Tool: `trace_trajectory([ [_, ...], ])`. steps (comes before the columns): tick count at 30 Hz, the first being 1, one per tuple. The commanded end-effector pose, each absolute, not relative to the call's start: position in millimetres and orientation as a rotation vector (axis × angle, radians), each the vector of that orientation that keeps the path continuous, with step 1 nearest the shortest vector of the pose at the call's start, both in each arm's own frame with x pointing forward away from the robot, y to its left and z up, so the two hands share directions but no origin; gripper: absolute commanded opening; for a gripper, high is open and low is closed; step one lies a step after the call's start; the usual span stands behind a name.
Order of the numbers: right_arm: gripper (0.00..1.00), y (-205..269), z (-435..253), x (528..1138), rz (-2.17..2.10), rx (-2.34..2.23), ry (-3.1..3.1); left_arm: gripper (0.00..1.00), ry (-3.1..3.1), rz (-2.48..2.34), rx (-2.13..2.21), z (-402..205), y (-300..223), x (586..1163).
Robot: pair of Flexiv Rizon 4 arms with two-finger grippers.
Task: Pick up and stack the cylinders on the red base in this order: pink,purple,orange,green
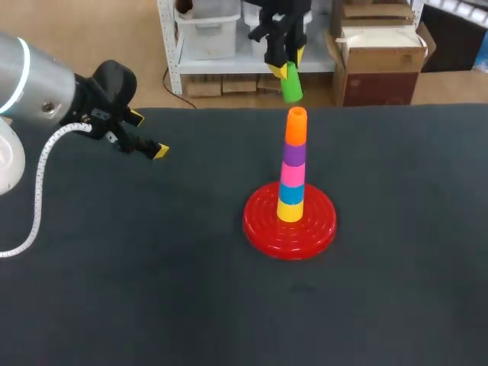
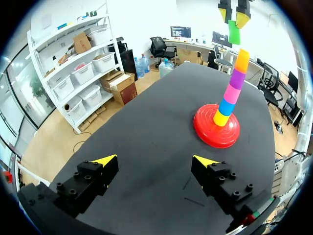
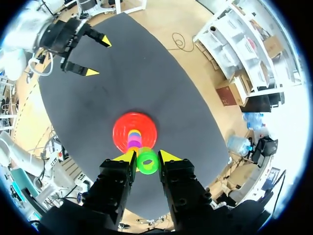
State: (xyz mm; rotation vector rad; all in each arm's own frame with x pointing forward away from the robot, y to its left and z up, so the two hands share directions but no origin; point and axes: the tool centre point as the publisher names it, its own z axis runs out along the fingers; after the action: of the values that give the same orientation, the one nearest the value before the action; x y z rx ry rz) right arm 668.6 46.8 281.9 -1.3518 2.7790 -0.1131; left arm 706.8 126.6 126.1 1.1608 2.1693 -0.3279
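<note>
1. Green cylinder (image 1: 291, 88) hangs clamped between the fingers of our right gripper (image 1: 288, 65), just above the orange cylinder (image 1: 296, 126); we judge it is lined up for the last placement.
2. Orange tops the purple cylinder (image 1: 293, 155) and the pink cylinder (image 1: 292, 175) on the red base (image 1: 263, 229).
3. Our left gripper (image 1: 148, 134) hovers wide open and empty, well apart, probably to keep clear.

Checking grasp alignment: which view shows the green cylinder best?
Right wrist view: the green cylinder sits large between the jaws, bore visible. Head view shows it side-on, tilted, above the orange cylinder. Left wrist view: small, distant, its top hidden by the jaws.
</note>
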Motion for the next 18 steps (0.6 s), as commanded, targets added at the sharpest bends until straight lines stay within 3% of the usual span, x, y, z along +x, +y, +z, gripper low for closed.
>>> trace_trajectory([
  [1, 0.00, 42.5, 281.3, 659.0, 0.279, -1.136, 2.236, 1.00, 2.169, -0.327, 1.161, 126.0, 126.8, 706.5],
  [18, 0.00, 30.8, 291.8, 643.7, 0.308, -1.144, 2.273, 1.00, 2.169, -0.327, 1.161, 126.0, 126.8, 706.5],
])
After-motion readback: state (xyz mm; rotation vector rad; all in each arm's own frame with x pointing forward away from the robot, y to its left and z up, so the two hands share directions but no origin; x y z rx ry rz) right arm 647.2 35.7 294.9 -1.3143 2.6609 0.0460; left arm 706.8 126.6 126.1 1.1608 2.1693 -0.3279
